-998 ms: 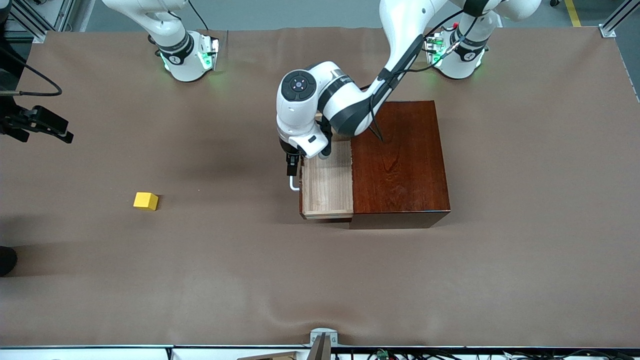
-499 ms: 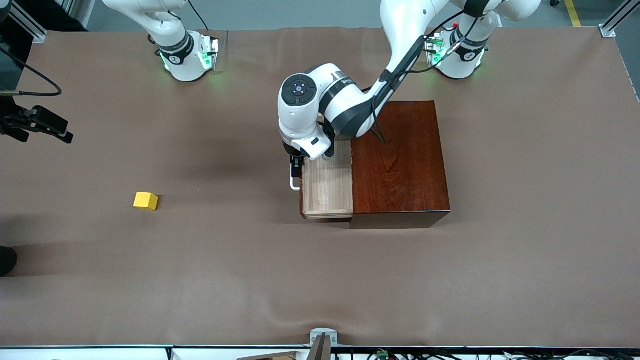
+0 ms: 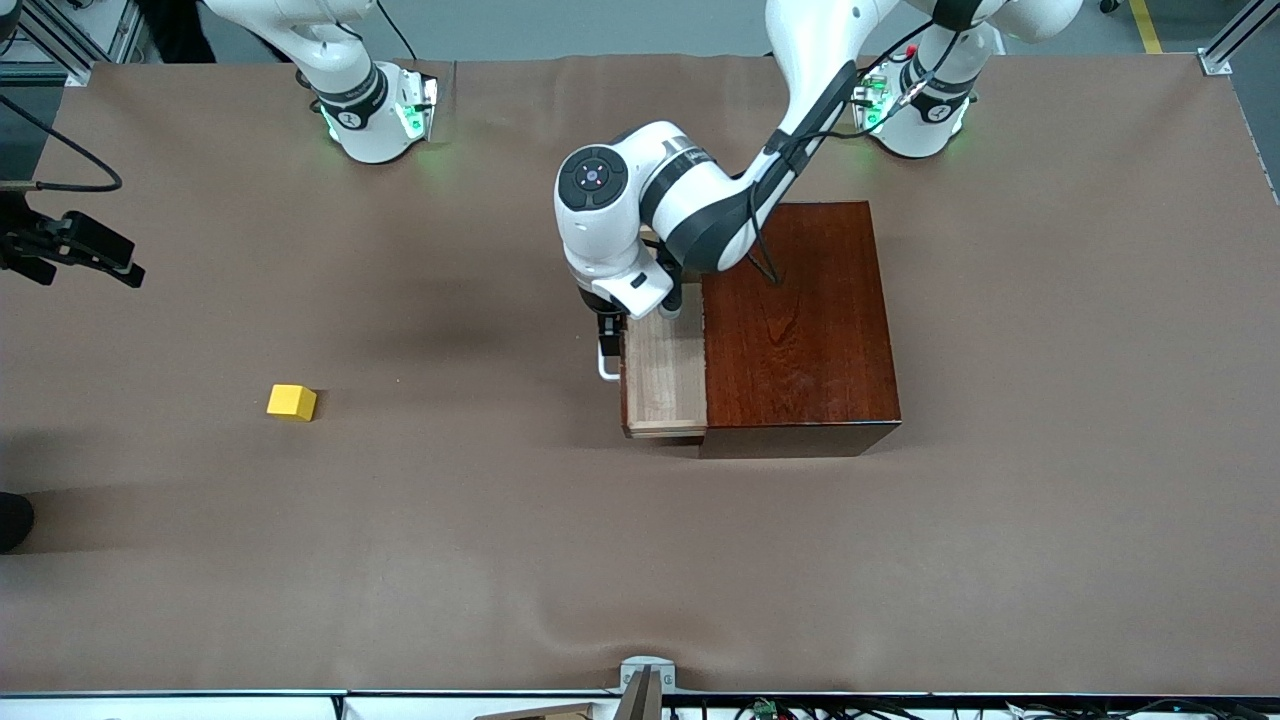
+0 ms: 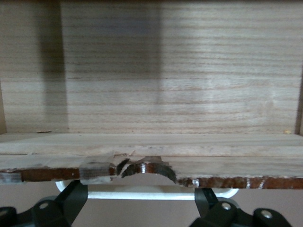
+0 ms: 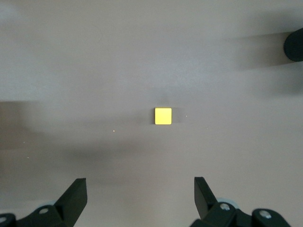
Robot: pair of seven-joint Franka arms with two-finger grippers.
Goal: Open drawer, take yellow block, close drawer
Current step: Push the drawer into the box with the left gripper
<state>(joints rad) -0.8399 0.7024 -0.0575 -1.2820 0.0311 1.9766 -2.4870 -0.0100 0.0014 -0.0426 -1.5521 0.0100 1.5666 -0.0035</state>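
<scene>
Near to far: block sits on the table toward the right arm's end, out of the drawer. Drawer has slid further into the box than a second ago; you're closing it. Left gripper, fingers apart, pushes against the handle. Right gripper, open, waits high over the block.
</scene>
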